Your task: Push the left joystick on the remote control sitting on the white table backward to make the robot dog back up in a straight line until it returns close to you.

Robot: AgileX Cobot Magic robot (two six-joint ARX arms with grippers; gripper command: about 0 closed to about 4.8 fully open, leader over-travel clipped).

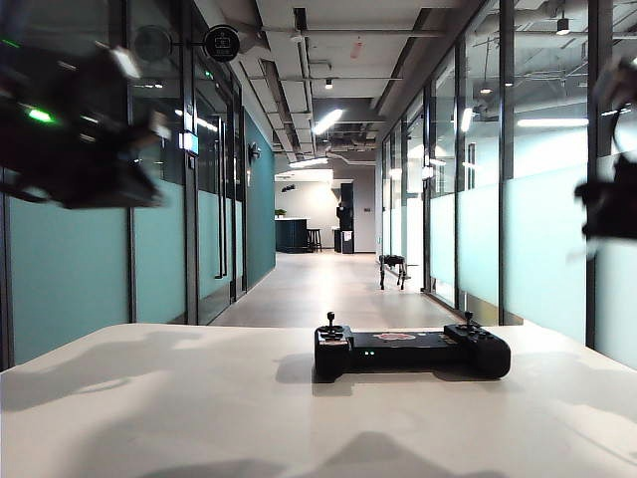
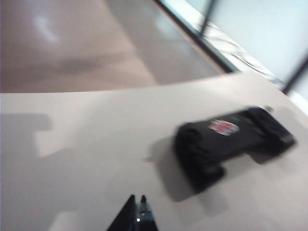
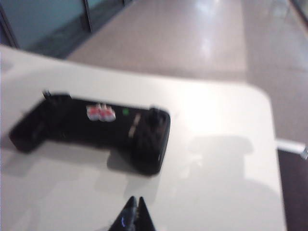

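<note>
The black remote control [image 1: 410,351] lies on the white table [image 1: 149,418], toward its far edge. Its left joystick [image 1: 331,321] stands upright on the squarer left end. The robot dog [image 1: 393,267] stands far down the corridor, small and dark. My left arm [image 1: 80,139] hangs blurred, high at the upper left; my right arm [image 1: 609,199] is at the right edge. In the left wrist view my left gripper [image 2: 136,198] is shut and empty, above bare table short of the remote control [image 2: 231,139]. My right gripper [image 3: 135,199] is shut too, apart from the remote control [image 3: 96,126].
A second stick [image 1: 468,319] stands on the controller's rounder right end. Glass walls line both sides of the corridor floor [image 1: 328,289] beyond the table's rounded far edge. Arm shadows fall across the tabletop [image 3: 216,192].
</note>
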